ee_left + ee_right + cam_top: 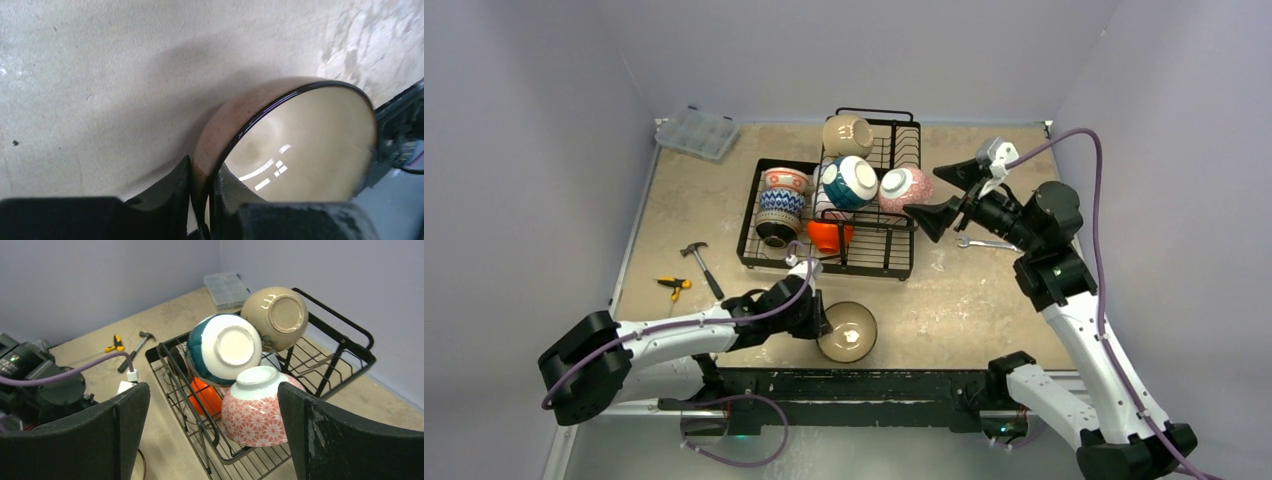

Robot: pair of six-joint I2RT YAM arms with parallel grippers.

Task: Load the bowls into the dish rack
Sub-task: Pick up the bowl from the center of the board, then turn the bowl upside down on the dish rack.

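A tan bowl point(847, 331) with a dark rim lies on the table near the front edge, in front of the dish rack point(884, 262). My left gripper point(822, 318) is shut on this bowl's rim. In the left wrist view the gripper point(202, 172) has one finger against the outer wall and one inside the tan bowl point(310, 145). My right gripper point(929, 190) hovers open and empty just right of the rack. Its wrist view shows teal point(222, 350), tan point(275, 315), pink point(257, 407) and orange point(206, 396) bowls in the rack point(345, 340).
More bowls stand in the rack's left side: red floral point(786, 180) and blue-patterned point(781, 203). A clear plastic box point(697, 132) sits at the back left. A hammer point(702, 265) and a yellow-handled tool point(673, 286) lie left of the rack, a wrench point(984, 243) to its right.
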